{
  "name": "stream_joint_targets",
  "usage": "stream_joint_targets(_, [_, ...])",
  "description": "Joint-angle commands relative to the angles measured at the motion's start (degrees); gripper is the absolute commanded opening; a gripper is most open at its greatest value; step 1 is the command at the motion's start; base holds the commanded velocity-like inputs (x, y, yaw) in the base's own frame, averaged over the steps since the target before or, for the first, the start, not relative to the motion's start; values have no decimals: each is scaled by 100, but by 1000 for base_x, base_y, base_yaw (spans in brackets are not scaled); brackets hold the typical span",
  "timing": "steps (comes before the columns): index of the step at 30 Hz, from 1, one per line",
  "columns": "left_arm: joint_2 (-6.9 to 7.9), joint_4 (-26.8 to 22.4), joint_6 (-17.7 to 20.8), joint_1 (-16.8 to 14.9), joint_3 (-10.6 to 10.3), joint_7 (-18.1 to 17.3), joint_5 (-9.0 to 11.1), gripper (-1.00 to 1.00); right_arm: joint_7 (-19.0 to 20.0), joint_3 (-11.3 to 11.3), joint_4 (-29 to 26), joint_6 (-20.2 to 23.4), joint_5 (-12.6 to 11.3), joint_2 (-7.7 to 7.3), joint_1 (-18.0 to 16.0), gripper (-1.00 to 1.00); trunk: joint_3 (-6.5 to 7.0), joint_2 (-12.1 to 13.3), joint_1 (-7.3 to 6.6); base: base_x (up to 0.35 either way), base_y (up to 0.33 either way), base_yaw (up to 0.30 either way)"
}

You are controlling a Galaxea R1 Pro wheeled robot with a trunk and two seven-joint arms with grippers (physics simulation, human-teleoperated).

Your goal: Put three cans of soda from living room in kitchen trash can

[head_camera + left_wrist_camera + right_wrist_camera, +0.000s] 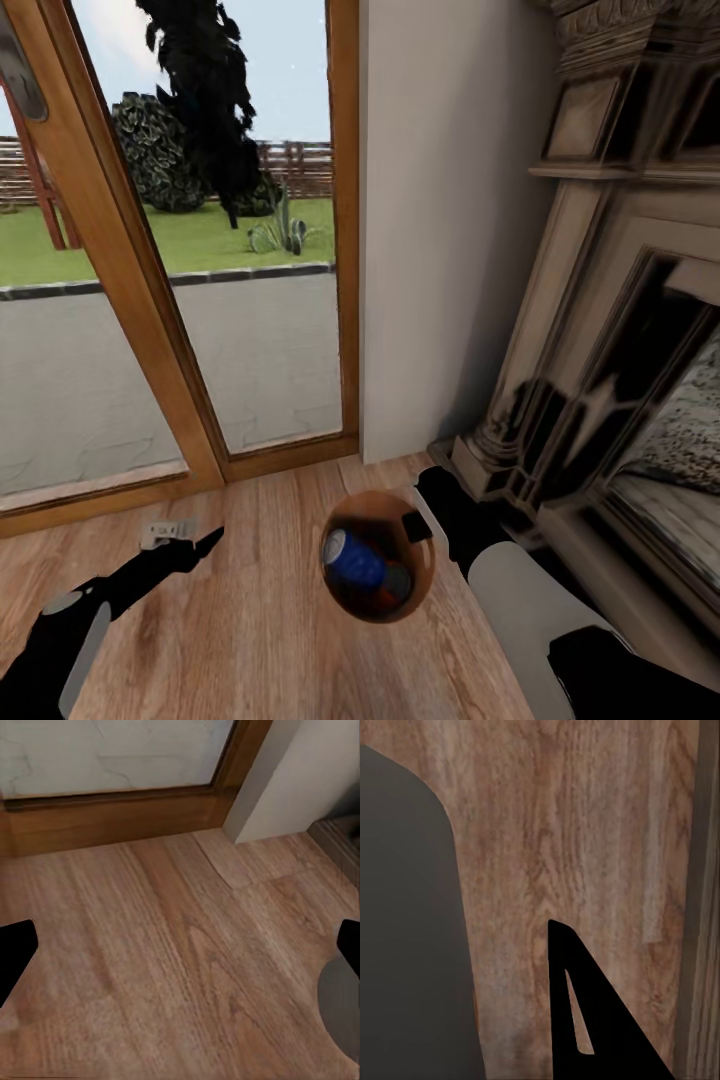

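A wood floor [250, 620] runs up to wood-framed glass doors [200, 250], with a pale wall [450, 220] beside them and an ornate fireplace [620, 300] at the right of the head view. Through the glass lie paving, grass, bushes and a fence.

The bin [377, 556] hangs above the floor in front of the robot, between the two arms, seen from above so that its glossy coppery-brown inside shows. A dark blue can [353, 558] lies inside it, on its side, with its silvery end toward the left arm. Beside the blue can, deeper in, sits something dark with a reddish edge and a grey round end; it is too blurred to tell what it is.

The right gripper [418, 524] is at the bin's rim on the fireplace side, one dark finger [416, 524] reaching over the rim into the bin; the fingers appear clamped on the wall. In the right wrist view a grey surface takes up one side and a dark finger [585, 1012] stands next to it over the floor.

The left gripper [190, 547] is well apart from the bin, held over bare floor near the door frame. Its fingers [15, 952] sit at opposite edges of the left wrist view, spread wide, with nothing between them.
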Motion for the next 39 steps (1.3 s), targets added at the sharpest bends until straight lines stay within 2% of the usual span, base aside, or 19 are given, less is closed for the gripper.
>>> stream_joint_targets(1, [-3, 94, -107, 0, -1, 15, 0, 100, 15, -8, 7, 16, -211, 0, -8, -100, 1, -1, -1, 0, 0, 0])
stream_joint_targets(3, [-5, 152, -174, 0, -1, 24, 0, 100, 22, -6, 59, 16, -385, -4, -12, -100, 1, -1, -1, 0, 0, 0])
stream_joint_targets(4, [-6, 191, -217, 0, -1, 30, -1, 100, 26, -4, 225, 16, -577, -11, -50, -100, 1, -1, -1, 0, 0, 0])
stream_joint_targets(7, [-7, 239, -263, 0, -2, 36, -1, 100, 45, -6, 656, 16, -814, -25, -190, -100, 1, -1, -1, 0, 0, 0])
stream_joint_targets(11, [-7, 282, -295, 0, -2, 40, -1, 100, 68, -10, 1044, 16, -947, -34, -310, -100, 1, -1, -1, 0, 0, 0])
stream_joint_targets(18, [-7, 405, -420, 1, -2, 42, -2, 100, 93, -11, 1258, 16, -985, -37, -340, -100, 1, -1, -1, 0, 0, 0])
stream_joint_targets(26, [-8, 438, -556, 8, -2, 58, -7, 100, 340, -11, 1359, 16, -973, -51, -343, -100, 1, -1, -1, 0, 0, 0])
stream_joint_targets(36, [-12, 575, -623, 11, -2, 187, 1, 100, 356, 4, 1397, 16, -924, -67, -339, -100, 1, -1, -1, 0, 0, 0])
stream_joint_targets(39, [-15, 620, -625, 10, -2, 211, 1, 100, 348, 12, 1398, 16, -916, -70, -336, -100, -65, -5, 7, 0, 0, 0])
